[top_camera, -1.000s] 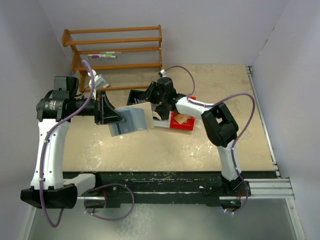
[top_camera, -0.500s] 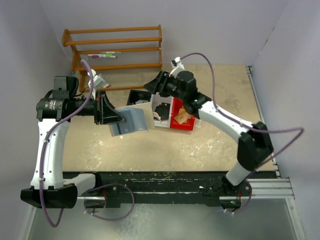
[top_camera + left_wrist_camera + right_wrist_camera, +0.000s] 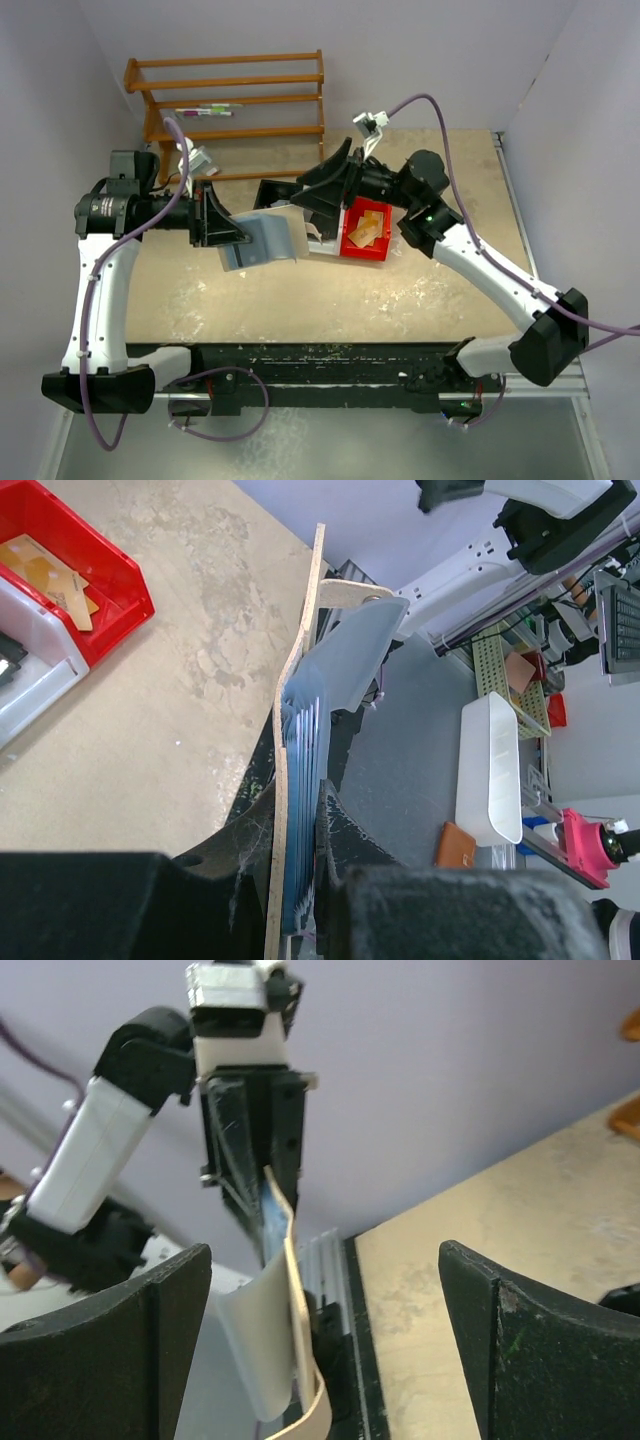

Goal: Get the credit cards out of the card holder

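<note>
Card holder (image 3: 262, 240) tight between left jaws above scuffed tan table (image 3: 330, 300), right jaws wide, lilac walls (image 3: 420, 60).

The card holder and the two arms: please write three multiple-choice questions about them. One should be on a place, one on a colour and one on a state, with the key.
1. Where is the card holder?
A. Clamped in the left gripper, above the table
B. Lying flat on the table
C. In a drawer

2. What colour is the bin that holds the tan pieces?
A. Blue
B. Green
C. Red

3. How is the right gripper?
A. Shut on a card
B. Open, holding nothing
C. Shut on the bin

Key:
1 A: the left wrist view shows the holder pinched between that gripper's fingers, with the tabletop well behind it.
2 C: the bin's walls are bright red in the top view.
3 B: the right wrist view shows both fingers wide apart, with the holder beyond them.
</note>
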